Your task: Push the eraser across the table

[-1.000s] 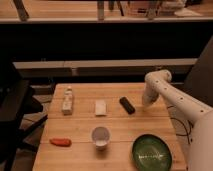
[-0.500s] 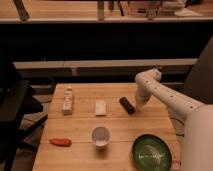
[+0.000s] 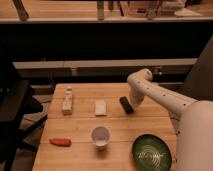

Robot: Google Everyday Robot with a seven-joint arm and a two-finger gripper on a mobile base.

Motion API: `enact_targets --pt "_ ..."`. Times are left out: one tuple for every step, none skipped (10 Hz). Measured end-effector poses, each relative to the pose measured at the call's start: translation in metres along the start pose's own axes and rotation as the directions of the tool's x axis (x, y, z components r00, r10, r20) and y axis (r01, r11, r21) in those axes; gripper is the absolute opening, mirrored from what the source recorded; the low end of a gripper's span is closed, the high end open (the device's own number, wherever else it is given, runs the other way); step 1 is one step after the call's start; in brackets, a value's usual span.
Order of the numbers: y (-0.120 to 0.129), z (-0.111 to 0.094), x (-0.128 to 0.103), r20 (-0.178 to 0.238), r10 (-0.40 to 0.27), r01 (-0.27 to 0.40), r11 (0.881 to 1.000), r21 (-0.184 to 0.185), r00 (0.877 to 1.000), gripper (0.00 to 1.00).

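The eraser is a small black oblong block lying at an angle on the light wooden table, right of centre. My gripper hangs from the white arm that reaches in from the right. It sits right beside the eraser's right end, close to or touching it.
A white flat block lies left of the eraser. A small pale bottle stands at the left. A white cup is near the front centre, a green bowl at the front right, a red-orange carrot-like item at the front left.
The arm has swung left toward the eraser, bringing the gripper up against its right end. The eraser has not moved.
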Motion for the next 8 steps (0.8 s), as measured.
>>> enact_targets --pt "-0.005 -0.001 -0.012 -0.005 -0.022 0.022 1.000 -0.001 1.000 0.00" --pt "-0.007 -0.002 -0.018 -0.017 -0.043 0.043 0.999 -0.005 0.999 0.00" --pt "-0.007 -0.002 -0.019 -0.025 -0.054 0.054 0.999 -0.007 0.998 0.00" --pt "-0.007 -0.002 -0.021 -0.034 -0.067 0.066 0.998 -0.011 0.997 0.00" --pt "-0.010 -0.003 -0.028 -0.041 -0.087 0.086 0.996 -0.014 0.995 0.00" --pt "-0.016 -0.004 -0.038 -0.047 -0.106 0.106 0.994 -0.017 0.993 0.00" --pt "-0.022 -0.004 -0.050 -0.051 -0.126 0.126 0.992 -0.020 0.991 0.00" --pt "-0.025 -0.005 -0.053 -0.057 -0.136 0.135 0.991 -0.022 0.989 0.00"
